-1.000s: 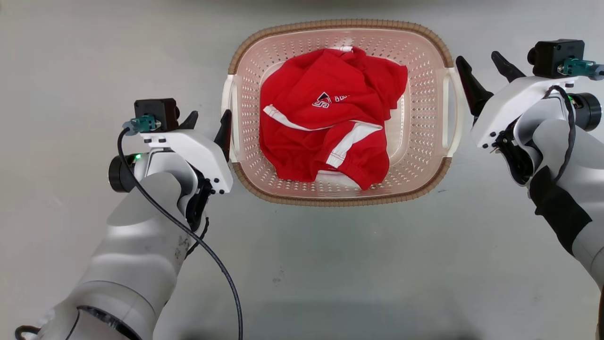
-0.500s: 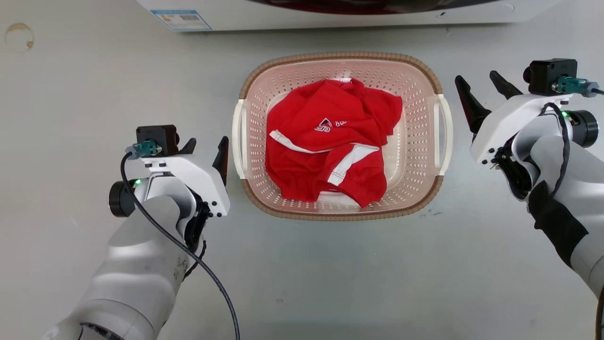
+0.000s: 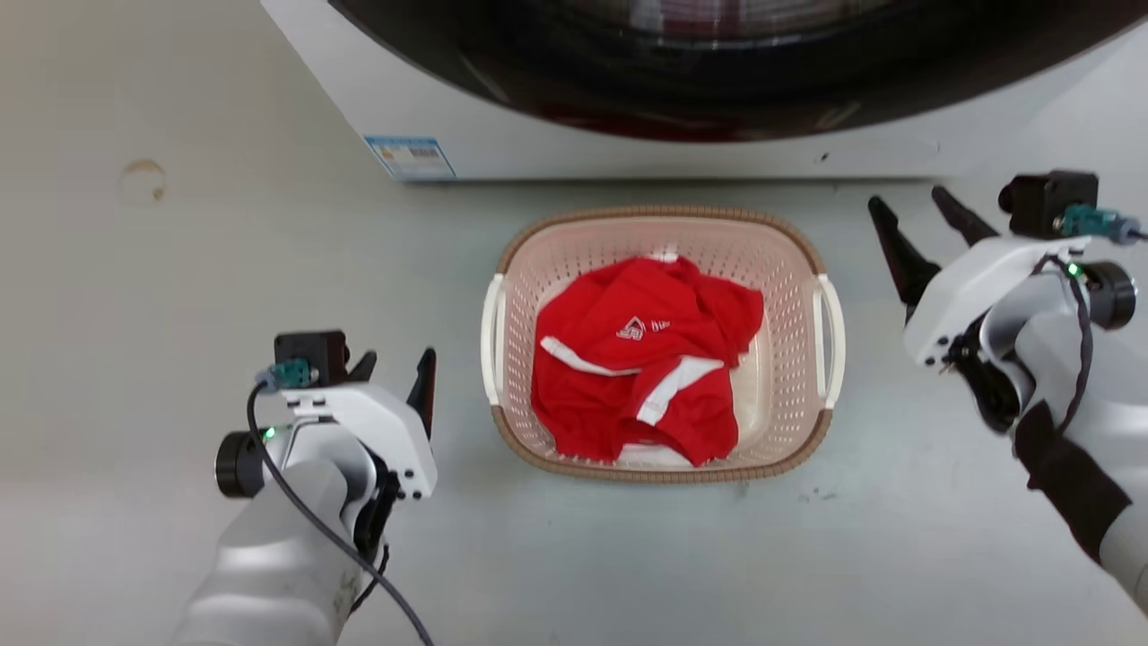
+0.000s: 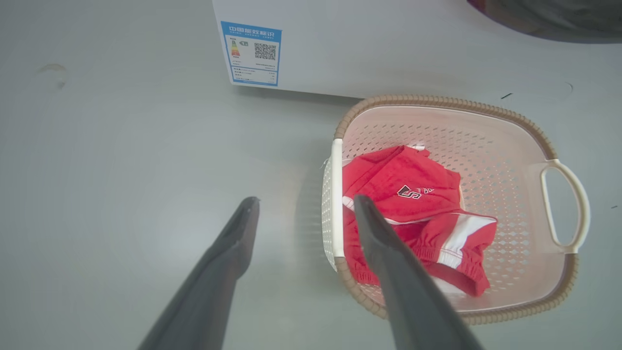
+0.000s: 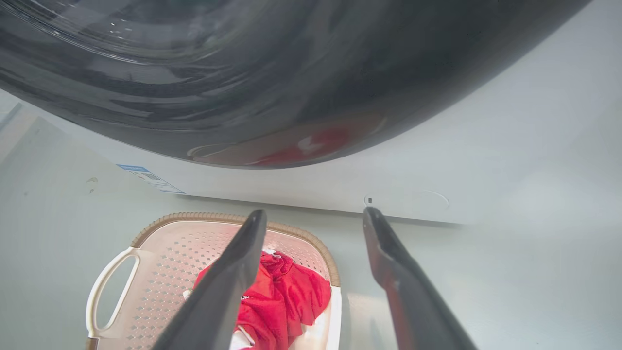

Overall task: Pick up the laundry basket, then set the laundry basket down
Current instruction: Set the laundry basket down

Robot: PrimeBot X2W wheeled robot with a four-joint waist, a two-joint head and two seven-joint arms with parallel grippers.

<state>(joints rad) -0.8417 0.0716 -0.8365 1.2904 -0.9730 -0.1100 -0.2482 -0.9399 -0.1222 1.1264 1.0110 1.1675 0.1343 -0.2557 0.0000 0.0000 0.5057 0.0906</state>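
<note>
Basket: you have the laundry basket [image 3: 664, 215] at frame centre on the floor [image 3: 179, 269], just below the washer [image 3: 628, 152], with a red garment [image 3: 641, 377] inside | Left: your left gripper [image 3: 398, 357] is at lower left, near the left handle [image 3: 491, 341], fingers spread, empty | Right: your right gripper [image 3: 905, 197] is at upper right, apart from the right handle [image 3: 832, 330], fingers spread, empty

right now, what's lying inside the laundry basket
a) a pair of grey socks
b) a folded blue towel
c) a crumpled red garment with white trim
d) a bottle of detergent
c: a red garment with white stripes and a small white logo lies crumpled on the bottom of the laundry basket, as the head view and both wrist views show.
</note>
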